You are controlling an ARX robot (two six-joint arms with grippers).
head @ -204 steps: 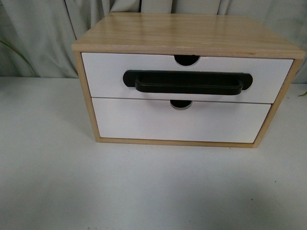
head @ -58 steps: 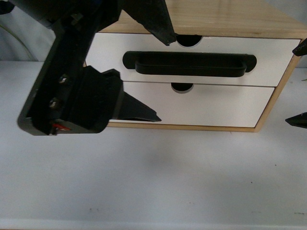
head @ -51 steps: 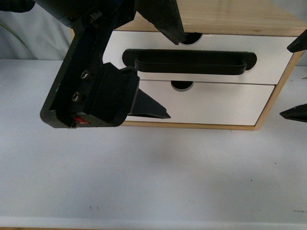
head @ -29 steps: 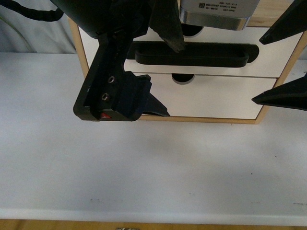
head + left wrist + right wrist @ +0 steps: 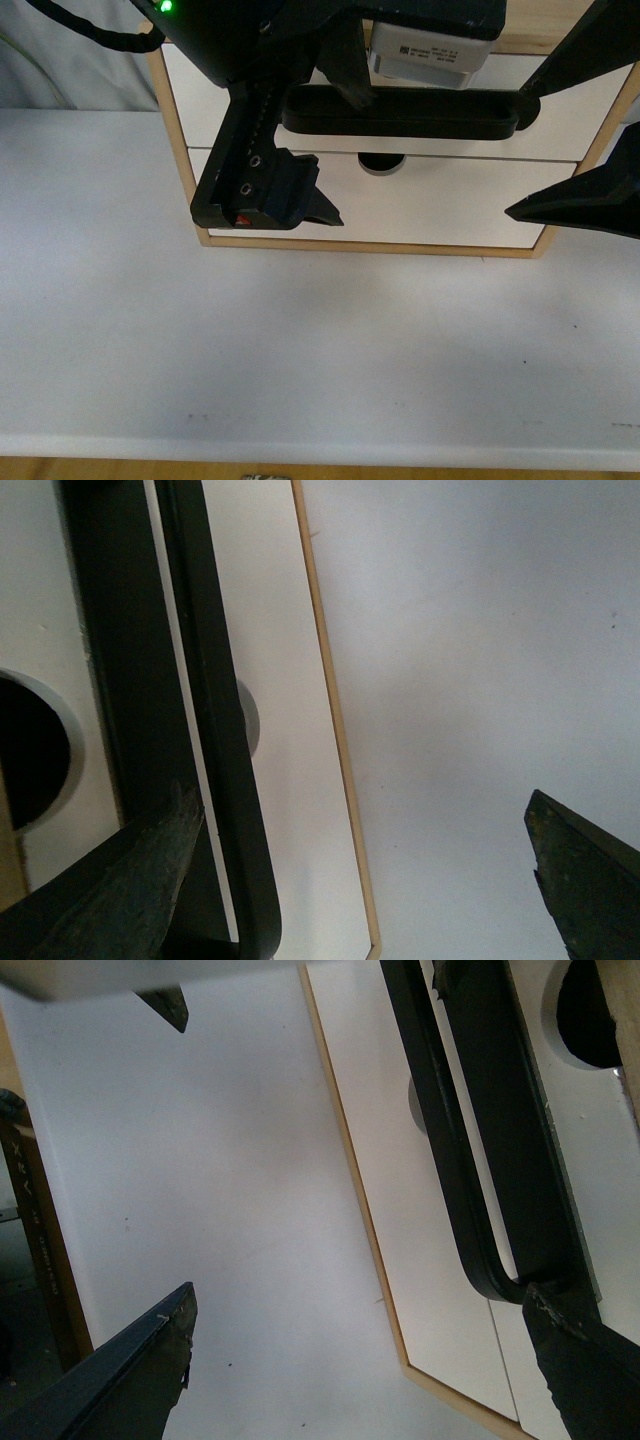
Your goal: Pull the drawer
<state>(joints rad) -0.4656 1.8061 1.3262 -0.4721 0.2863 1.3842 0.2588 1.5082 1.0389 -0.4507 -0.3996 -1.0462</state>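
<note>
Over the white table [image 5: 300,350], two grippers hang wide open and empty. The left gripper [image 5: 350,160] and the right gripper [image 5: 517,153] each have their upper finger at one end of the single black bar handle [image 5: 420,115]. Behind them, the drawer [image 5: 590,110] is the upper of two white fronts in the one light wood cabinet [image 5: 179,150], above the plain lower drawer front [image 5: 450,205].

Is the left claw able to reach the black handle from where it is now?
Probably yes. The left claw is open, with one finger at the upper edge of the handle and the other below it. In the front view nothing shows between claw and handle.
</note>
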